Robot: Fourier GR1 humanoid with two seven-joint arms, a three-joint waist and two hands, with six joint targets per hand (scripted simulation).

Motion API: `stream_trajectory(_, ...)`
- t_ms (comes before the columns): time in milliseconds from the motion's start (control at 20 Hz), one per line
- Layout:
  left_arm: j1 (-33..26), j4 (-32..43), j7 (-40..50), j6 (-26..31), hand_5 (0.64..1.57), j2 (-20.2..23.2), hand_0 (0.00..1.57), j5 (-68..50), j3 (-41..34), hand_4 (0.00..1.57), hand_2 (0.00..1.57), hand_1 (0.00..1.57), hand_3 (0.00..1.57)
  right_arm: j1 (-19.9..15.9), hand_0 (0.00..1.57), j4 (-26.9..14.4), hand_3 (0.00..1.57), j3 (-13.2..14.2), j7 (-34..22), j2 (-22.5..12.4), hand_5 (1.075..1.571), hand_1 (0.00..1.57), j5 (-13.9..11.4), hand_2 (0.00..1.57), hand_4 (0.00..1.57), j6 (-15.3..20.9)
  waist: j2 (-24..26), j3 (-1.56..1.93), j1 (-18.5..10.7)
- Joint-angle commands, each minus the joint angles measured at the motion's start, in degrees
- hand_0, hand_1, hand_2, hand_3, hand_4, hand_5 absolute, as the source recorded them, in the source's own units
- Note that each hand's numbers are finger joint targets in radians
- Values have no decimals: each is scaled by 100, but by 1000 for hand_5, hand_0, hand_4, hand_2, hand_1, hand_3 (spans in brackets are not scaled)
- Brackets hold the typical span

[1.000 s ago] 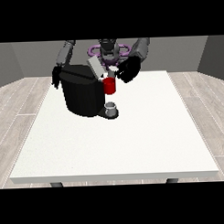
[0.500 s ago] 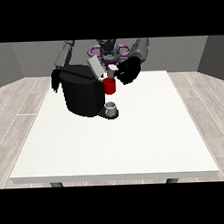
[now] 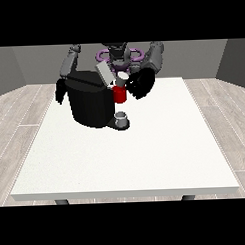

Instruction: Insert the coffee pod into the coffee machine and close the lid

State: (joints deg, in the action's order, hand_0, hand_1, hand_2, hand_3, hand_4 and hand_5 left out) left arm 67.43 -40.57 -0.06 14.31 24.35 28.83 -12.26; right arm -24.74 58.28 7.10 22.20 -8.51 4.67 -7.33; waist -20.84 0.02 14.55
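Coffee machine (image 3: 91, 103): it is sitting black and bulky on the far left part of my white worktop (image 3: 131, 159), and its grey lid (image 3: 105, 74) is standing raised and tilted.
Coffee pod (image 3: 123, 78): a small whitish thing is showing just above the red part (image 3: 119, 94) of the machine's front, right beside the raised lid; I am taking it for the pod.
Hand at the view's right (image 3: 140, 85): I am holding it just beside the pod and the red part; whether my fingers are pinching the pod or lying straight, I cannot tell.
Hand at the view's left (image 3: 60, 91): I am keeping it beside the machine's upper left edge; how its fingers are lying I cannot tell.
Cup (image 3: 122, 118): a small grey cup is standing on the machine's base under the red part.
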Motion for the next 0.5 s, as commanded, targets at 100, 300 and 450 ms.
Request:
stream_trajectory(100, 156, 78, 161, -296, 1571, -35, 1431, 111, 12, 608, 1457, 1431, 1362, -227, 0, -227, 0, 76, -123, -76, 1571, 0, 71, 0, 255, -97, -40, 0, 20)
stream_trajectory(300, 269, 103, 82, -304, 1571, 265, 1432, 158, -54, 614, 1448, 1432, 1396, -239, 0, -207, 0, 113, 8, -224, 1571, 0, 169, 0, 290, -398, -162, 1, 246)
stream_trajectory(450, 198, -22, 270, -537, 1571, -414, 1374, 61, 35, 554, 1384, 1374, 1258, -500, 0, -615, 0, 265, -34, -179, 1571, 0, 189, 0, 349, -191, -104, 1, -96)
